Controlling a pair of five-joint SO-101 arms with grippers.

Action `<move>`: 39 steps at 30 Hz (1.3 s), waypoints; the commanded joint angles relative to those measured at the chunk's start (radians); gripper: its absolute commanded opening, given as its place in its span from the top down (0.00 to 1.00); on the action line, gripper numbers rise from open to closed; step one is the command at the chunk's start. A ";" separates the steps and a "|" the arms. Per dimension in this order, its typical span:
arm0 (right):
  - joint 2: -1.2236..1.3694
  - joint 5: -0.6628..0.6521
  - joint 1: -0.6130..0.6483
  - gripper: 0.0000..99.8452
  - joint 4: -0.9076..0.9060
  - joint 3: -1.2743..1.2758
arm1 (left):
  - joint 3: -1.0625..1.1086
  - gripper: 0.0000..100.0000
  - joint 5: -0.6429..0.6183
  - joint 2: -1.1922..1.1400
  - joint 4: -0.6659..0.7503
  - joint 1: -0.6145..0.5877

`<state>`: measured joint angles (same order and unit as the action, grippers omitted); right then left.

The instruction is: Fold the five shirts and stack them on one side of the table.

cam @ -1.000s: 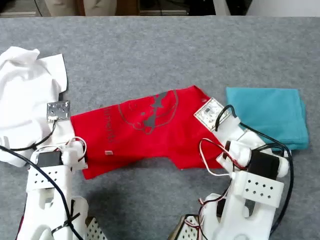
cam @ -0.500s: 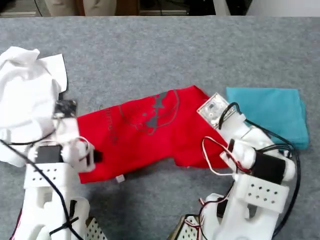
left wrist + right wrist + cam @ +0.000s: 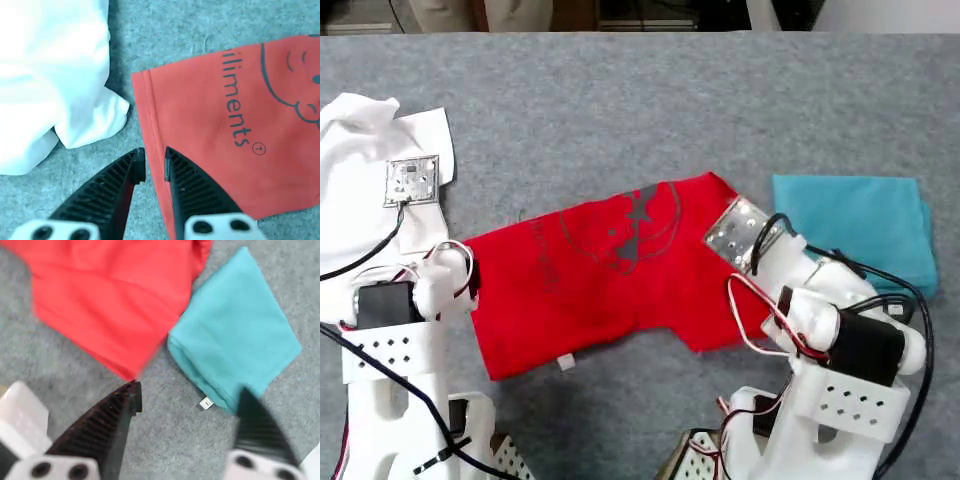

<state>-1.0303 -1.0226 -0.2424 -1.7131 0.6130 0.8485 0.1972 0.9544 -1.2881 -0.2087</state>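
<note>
Red shirt (image 3: 610, 270): flat on bench (image 3: 620, 100), long axis running arm to arm.
Left gripper (image 3: 154, 164): fingers narrowly parted, empty, over its hem edge, beside white shirts (image 3: 365, 170).
Right gripper (image 3: 190, 392): fingers wide apart, empty, over opposite end, beside folded teal shirt (image 3: 860, 230).

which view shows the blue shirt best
High view: nearly the whole blue shirt shows, an arm crossing one corner. Right wrist view has a tool finger over it; left wrist view faces the red shirt.
</note>
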 commanded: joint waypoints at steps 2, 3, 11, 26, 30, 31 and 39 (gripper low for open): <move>-0.005 -0.127 0.008 0.52 -0.068 -0.012 | -0.058 0.93 0.005 0.004 0.000 0.011; -0.007 -0.137 0.008 0.51 -0.068 -0.012 | -0.058 0.93 0.005 0.004 0.000 0.011; 0.074 0.017 0.116 0.79 0.058 -0.053 | -0.048 0.93 -0.094 -0.047 0.117 0.011; 0.992 0.511 0.337 0.98 0.397 -0.475 | -0.358 0.98 -0.339 -0.802 0.232 0.086; 1.205 0.508 0.292 0.98 0.393 -0.630 | -0.411 0.98 -0.339 -0.900 0.238 0.158; 1.256 0.508 0.286 0.98 0.393 -0.671 | -0.420 0.98 -0.339 -0.923 0.239 0.175; 1.681 0.514 0.263 0.98 0.365 -1.023 | -0.522 0.98 -0.345 -1.132 0.241 0.186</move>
<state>0.5409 -0.5194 0.0414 -1.3387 -0.2524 0.3928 -0.1404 -0.1442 -1.0579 -0.0123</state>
